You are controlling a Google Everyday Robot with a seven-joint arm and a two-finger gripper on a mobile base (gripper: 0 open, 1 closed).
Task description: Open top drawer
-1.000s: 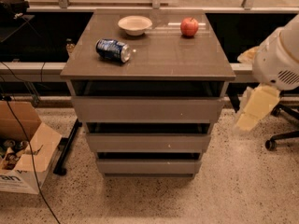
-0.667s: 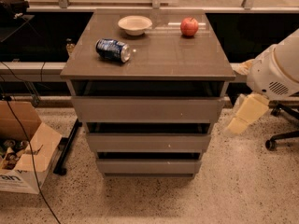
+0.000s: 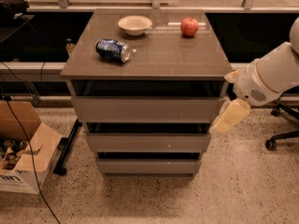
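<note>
The top drawer (image 3: 147,109) is the widest of three grey-brown fronts in the cabinet, just under the tabletop, with a flat panel and no handle. It sits pushed in, with a dark gap above it. My gripper (image 3: 228,118), cream-coloured on a white arm, hangs at the right end of the top drawer's front, at about the level of its lower edge. It points down and to the left. Whether it touches the panel does not show. The two narrower drawers (image 3: 147,142) lie below.
On the cabinet top lie a blue can (image 3: 112,50) on its side, a white bowl (image 3: 134,24) and a red apple (image 3: 189,26). An open cardboard box (image 3: 23,164) and cables are on the floor at left. An office chair base (image 3: 282,136) stands at right.
My arm has moved left, bringing the gripper from right of the cabinet up to the right end of the top drawer front. The drawers have not moved.
</note>
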